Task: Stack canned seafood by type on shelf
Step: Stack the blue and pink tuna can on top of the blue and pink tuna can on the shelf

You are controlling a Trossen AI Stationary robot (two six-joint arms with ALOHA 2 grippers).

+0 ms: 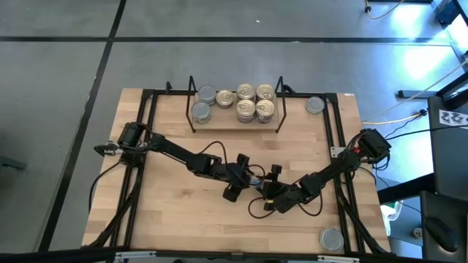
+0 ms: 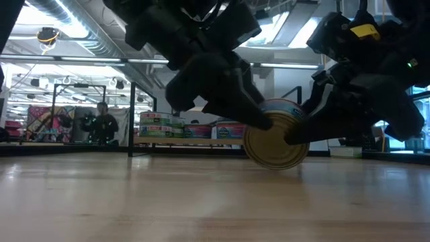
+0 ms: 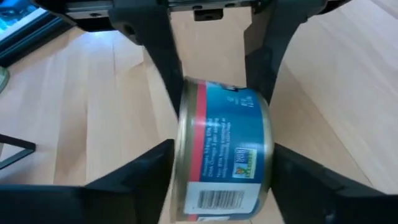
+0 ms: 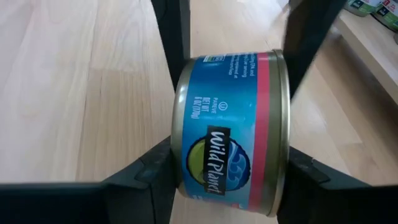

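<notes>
1. Table [image 1: 168, 219]: a wooden top. The shelf [image 1: 227, 126] stands at the middle of the far edge. The broad middle and the near-left part of the table are bare, leaving open room around both arms.

2. Arms: both reach inward and meet at mid-table, a little toward the near edge. The left gripper [image 3: 217, 155] comes from the left edge and the right gripper [image 4: 230, 162] from the right edge, nose to nose.

3. Shelf contents: two grey-topped cans [image 1: 203, 104] sit at the left end and five gold-topped cans [image 1: 246, 109] fill the middle and right. The board's near strip is free.

4. Blue-labelled can [image 2: 275, 142]: it stands on edge between the two grippers, well apart from the shelf. Its axis lies level and runs from near edge to far edge, with one gold flat end facing the near edge. Whether its rim touches the tabletop cannot be told.

5. Jaws: the right gripper's jaws are part-way closed and clamp the two flat ends of the can. The left gripper straddles the same can from the opposite side. Whether it presses on the ends or stands just clear cannot be told.

6. Loose cans: one grey-topped can [image 1: 314, 105] lies just beside the shelf's right end, and another [image 1: 331, 238] lies at the near-right corner.
</notes>
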